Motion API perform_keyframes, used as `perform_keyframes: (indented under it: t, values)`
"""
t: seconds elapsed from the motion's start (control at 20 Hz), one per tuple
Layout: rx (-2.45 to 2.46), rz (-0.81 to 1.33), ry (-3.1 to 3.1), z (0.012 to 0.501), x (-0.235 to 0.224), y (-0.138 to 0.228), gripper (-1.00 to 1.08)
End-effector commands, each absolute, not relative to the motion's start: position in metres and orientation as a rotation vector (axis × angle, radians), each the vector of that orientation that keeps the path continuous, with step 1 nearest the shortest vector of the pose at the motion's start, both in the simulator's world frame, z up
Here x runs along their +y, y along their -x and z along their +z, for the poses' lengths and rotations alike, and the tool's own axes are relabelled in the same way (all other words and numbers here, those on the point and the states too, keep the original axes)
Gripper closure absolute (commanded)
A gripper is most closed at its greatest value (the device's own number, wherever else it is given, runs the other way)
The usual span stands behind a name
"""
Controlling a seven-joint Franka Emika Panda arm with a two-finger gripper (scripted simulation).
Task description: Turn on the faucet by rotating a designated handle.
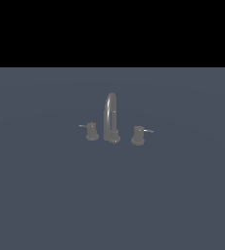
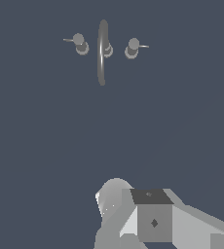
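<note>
The faucet [image 1: 110, 118] is a small dull-grey set standing on a flat blue-grey floor, with a tall thin arched spout on a round base. The designated handle [image 1: 138, 135] is the stubby knob on the exterior view's right, and its thin pale lever points right. The twin knob [image 1: 91, 131] stands on the left with its lever pointing left. The wrist view shows the faucet [image 2: 102, 51] from above and far off, with the designated handle [image 2: 132, 47] and the twin knob [image 2: 80, 44]. Gripper fingers show at the bottom of the wrist view.
Pale grey blocky robot parts [image 2: 148, 219] fill the near edge of the wrist view, far from the faucet. The flat blue-grey floor [image 1: 112, 195] surrounds the faucet. A black band lies beyond its far edge in the exterior view.
</note>
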State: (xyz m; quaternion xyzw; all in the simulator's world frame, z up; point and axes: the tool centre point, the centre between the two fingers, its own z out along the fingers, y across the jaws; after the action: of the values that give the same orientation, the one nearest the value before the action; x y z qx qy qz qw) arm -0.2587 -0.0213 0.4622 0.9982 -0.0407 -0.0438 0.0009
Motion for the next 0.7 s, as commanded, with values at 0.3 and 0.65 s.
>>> perform_keyframes:
  t: [0.3,0.65]
  values:
    - [-0.204,-0.134,-3.135,0.458,-0.023,0.244,1.08]
    - [-0.381,-0.127,-3.130,0.446,-0.027,0.210,1.08]
